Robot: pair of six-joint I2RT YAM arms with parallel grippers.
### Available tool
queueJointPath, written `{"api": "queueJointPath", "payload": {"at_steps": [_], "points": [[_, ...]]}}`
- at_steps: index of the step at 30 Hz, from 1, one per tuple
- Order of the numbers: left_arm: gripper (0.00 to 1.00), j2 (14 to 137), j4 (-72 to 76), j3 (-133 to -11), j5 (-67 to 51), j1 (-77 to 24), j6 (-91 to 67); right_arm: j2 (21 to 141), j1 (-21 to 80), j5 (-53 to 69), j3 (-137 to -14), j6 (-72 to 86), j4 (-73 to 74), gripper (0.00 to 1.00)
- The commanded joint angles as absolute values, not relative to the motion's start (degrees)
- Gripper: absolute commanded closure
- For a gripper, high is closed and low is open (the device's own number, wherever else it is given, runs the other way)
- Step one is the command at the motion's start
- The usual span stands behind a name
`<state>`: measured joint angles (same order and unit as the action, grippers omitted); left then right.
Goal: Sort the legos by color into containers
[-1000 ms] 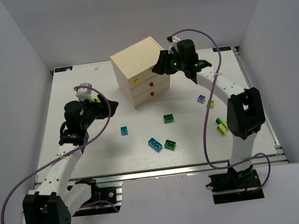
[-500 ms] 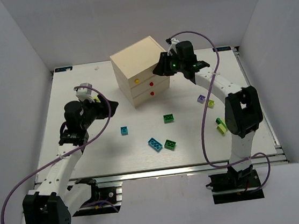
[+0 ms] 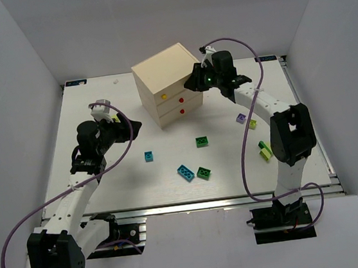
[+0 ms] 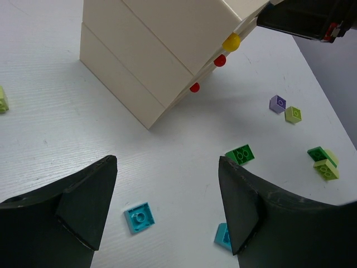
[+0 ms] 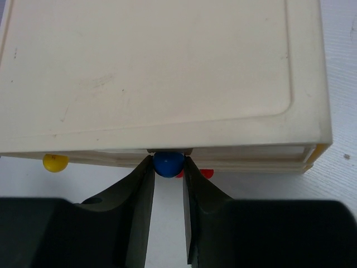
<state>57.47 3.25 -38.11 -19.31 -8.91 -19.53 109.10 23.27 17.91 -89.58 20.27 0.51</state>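
The cream chest (image 3: 163,77) stands at the back middle, with a yellow knob (image 3: 164,97) and two red knobs (image 3: 180,100) on its near face. My right gripper (image 3: 193,80) is at the right end of the chest's near face, shut on a blue knob (image 5: 168,163). My left gripper (image 3: 133,127) is open and empty, raised left of a small teal lego (image 3: 148,156), which also shows in the left wrist view (image 4: 138,216). Another teal lego (image 3: 184,172), two green legos (image 3: 203,172) (image 3: 202,142), a purple one (image 3: 241,118) and a yellow-green one (image 3: 252,124) lie on the table.
A yellow-green and green pair (image 3: 265,150) lies by the right arm's base. One more yellow-green lego (image 4: 1,99) sits at the left edge of the left wrist view. White walls enclose the table on three sides.
My right gripper has edged slightly toward the chest and stays on the blue knob. The left arm and the legos have not moved.
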Motion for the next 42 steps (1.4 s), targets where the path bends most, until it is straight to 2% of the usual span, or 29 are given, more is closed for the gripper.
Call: {"api": "queueJointPath", "payload": {"at_steps": [1, 15, 18, 21, 24, 33, 42], "points": [[0.17, 55.6, 3.5, -39.7, -19.4, -9.0, -18.9, 104.0, 23.0, 17.1, -86.8, 18.2, -4.8, 0.96], [0.17, 56.0, 7.7, -38.8, -23.2, -9.0, -19.6, 98.0, 20.9, 18.7, -80.1, 15.4, -4.0, 1.0], [0.13, 58.2, 9.9, -42.1, -27.1, -9.5, -22.2, 99.0, 20.4, 19.6, -81.5, 15.5, -3.3, 1.0], [0.1, 64.0, 3.9, -51.7, -27.4, -10.9, -20.8, 100.0, 20.4, 20.6, -82.4, 16.2, -2.7, 1.0], [0.09, 68.5, -5.9, -62.2, -23.8, -13.9, -12.6, 100.8, 20.3, 21.4, -83.8, 16.3, -1.8, 1.0], [0.06, 80.6, -17.8, -77.4, -11.0, -25.4, 6.3, 102.0, 20.1, 22.1, -84.4, 15.2, -0.1, 1.0], [0.06, 89.0, -14.8, -82.1, 9.5, -36.5, 20.1, 102.7, 20.0, 22.1, -85.4, 14.0, 2.5, 1.0]]}}
